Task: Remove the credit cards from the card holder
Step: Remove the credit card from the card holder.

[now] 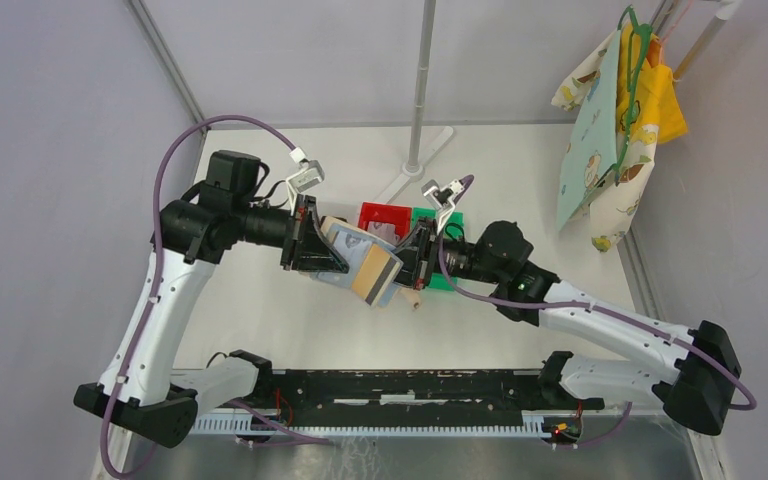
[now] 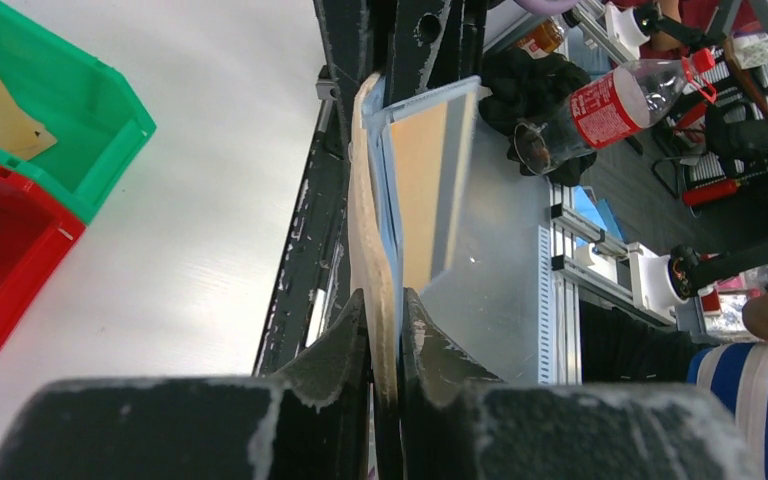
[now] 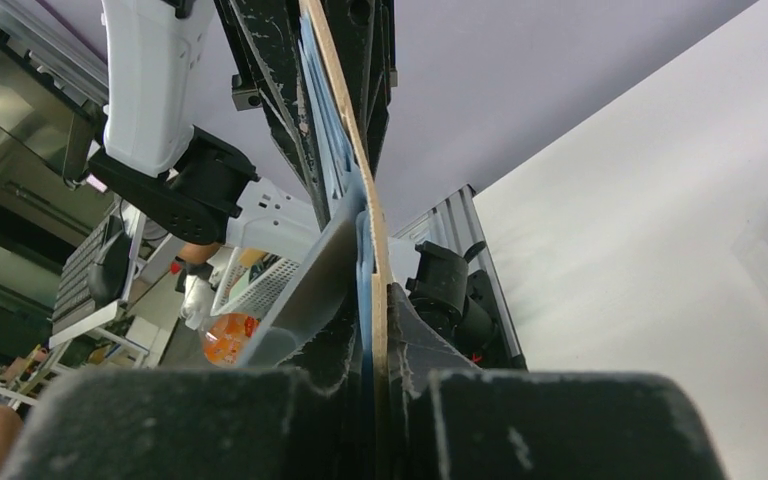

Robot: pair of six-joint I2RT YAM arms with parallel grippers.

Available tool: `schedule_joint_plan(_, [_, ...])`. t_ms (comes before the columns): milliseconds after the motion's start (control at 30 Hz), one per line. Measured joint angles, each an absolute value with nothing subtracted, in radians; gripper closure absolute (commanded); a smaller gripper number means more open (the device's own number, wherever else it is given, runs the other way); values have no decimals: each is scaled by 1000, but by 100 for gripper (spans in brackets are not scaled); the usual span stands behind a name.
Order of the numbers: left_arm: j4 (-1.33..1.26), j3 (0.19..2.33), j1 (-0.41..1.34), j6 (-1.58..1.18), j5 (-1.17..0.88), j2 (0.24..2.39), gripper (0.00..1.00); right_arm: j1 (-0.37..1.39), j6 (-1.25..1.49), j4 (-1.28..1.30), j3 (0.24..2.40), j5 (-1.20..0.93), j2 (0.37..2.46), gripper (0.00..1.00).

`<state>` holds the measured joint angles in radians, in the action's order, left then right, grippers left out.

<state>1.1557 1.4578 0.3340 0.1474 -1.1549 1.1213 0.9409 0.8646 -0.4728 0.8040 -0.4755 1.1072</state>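
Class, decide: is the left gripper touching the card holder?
Touching. In the left wrist view the left gripper pinches the tan edge of the card holder, with both fingers pressed against it and no gap.

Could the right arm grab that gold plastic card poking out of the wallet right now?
Probably not yet. The right gripper is shut on the soft tan fold-over card holder, as is the left gripper at the other end, so neither is free. The gold dark-striped card itself sticks out uncovered.
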Motion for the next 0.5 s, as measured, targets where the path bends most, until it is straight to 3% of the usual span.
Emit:
schedule_joint_plan(67, [1170, 1473, 334, 157, -1161, 1121, 98, 941, 853, -463, 808, -475, 1100, 65])
schedule_joint_plan(133, [1182, 1491, 336, 159, -1161, 1121, 98, 934, 826, -423, 822, -475, 1086, 54])
schedule_joint_plan(500, [1182, 1540, 336, 159, -1126, 1118, 98, 823, 706, -184, 903, -450, 1005, 26])
